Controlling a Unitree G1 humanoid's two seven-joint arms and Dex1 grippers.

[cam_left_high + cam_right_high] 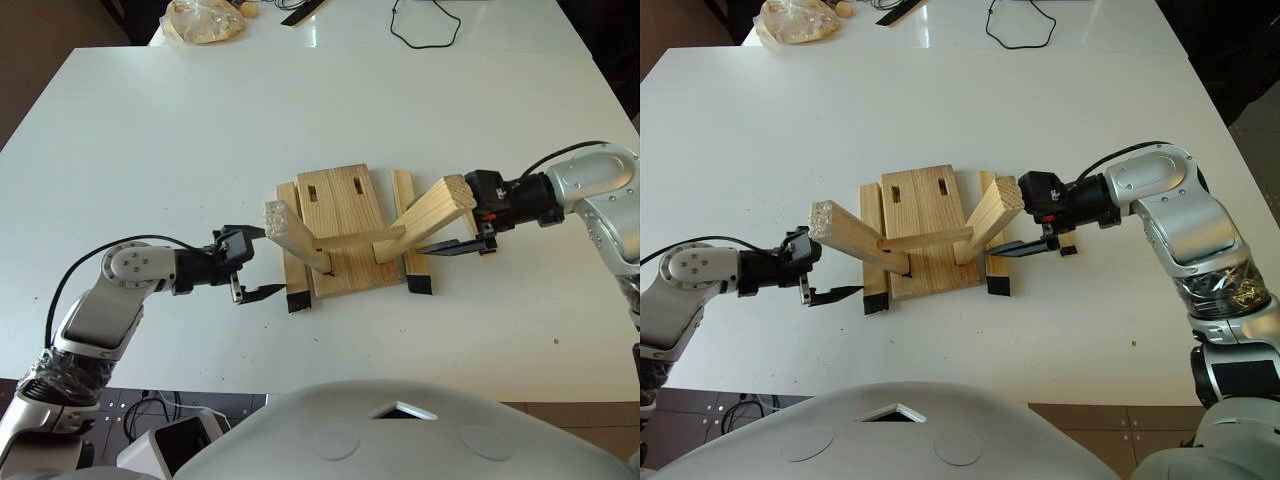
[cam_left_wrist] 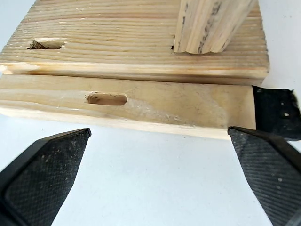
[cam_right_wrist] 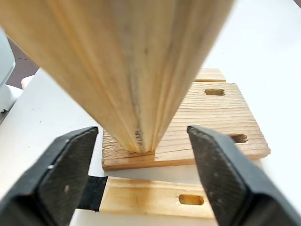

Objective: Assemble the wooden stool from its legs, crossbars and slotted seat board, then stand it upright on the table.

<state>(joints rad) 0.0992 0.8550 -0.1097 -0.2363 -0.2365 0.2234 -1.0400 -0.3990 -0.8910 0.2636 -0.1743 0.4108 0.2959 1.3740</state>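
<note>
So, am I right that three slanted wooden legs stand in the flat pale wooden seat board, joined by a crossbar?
Not quite: the left eye view shows two slanted wooden legs standing in the flat pale wooden seat board, joined by a crossbar.

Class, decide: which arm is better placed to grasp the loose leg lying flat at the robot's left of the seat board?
Left. The left claw is open beside that loose leg, facing its black-capped end. The right claw is across the seat board, open around a standing leg.
</note>
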